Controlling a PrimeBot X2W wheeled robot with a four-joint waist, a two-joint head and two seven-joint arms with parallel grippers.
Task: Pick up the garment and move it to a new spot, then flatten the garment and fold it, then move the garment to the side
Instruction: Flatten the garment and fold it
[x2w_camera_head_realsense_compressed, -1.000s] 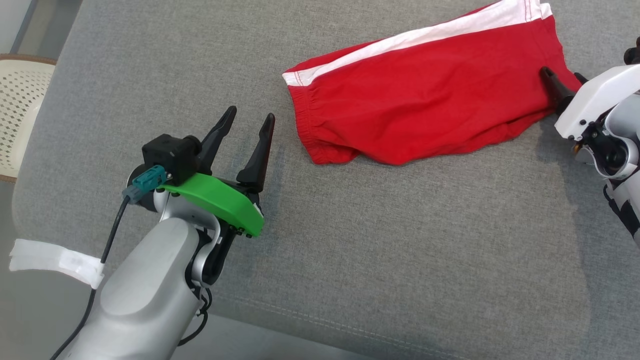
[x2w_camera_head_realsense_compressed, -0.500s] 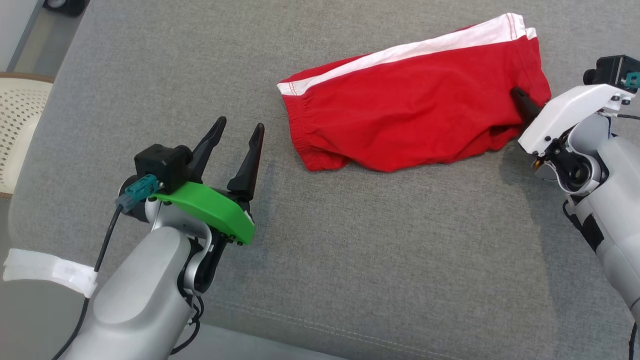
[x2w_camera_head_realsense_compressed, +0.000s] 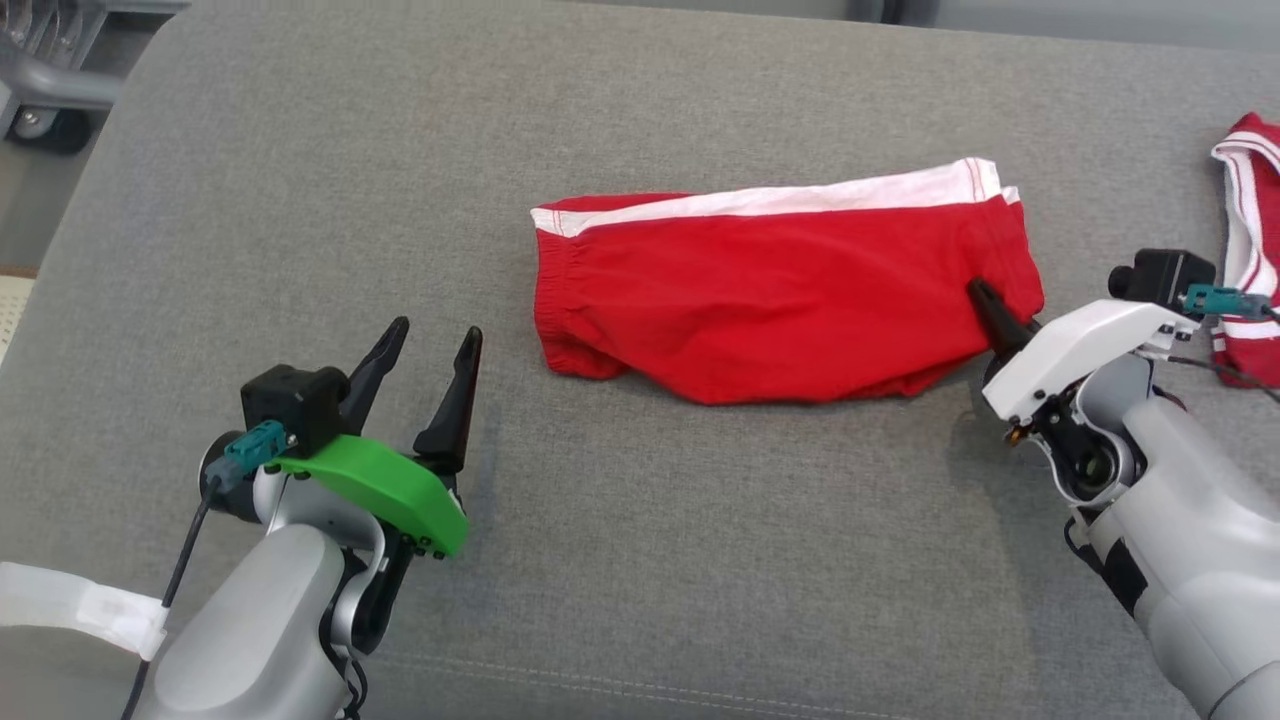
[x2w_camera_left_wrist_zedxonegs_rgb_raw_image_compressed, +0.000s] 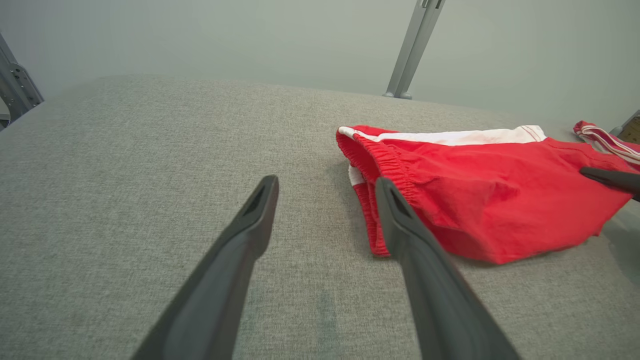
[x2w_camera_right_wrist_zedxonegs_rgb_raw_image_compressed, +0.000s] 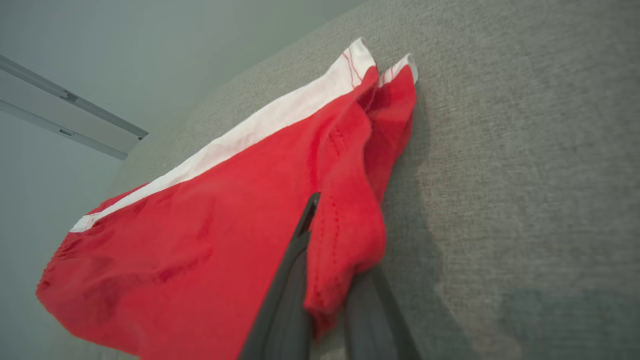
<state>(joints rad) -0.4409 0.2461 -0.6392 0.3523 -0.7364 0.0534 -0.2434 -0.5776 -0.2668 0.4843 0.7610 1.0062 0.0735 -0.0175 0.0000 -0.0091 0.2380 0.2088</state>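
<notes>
The jaws of the right gripper (x2w_camera_head_realsense_compressed: 988, 308) are clamped on the right end of the shorts (x2w_camera_head_realsense_compressed: 760, 290); in the right wrist view a fold of red cloth is pinched between the fingers (x2w_camera_right_wrist_zedxonegs_rgb_raw_image_compressed: 292, 260). The jaws of the left gripper (x2w_camera_head_realsense_compressed: 435, 335) are held apart, clear of the cloth, near the waistband end. The shorts are spread across the middle of the grey cushion (x2w_camera_head_realsense_compressed: 700, 560). A second red-and-white garment (x2w_camera_head_realsense_compressed: 1250, 240) is noted at the far right.

Soft, even light leaves faint shadows beside the garment (x2w_camera_head_realsense_compressed: 760, 290); wrist-view edges bend.
</notes>
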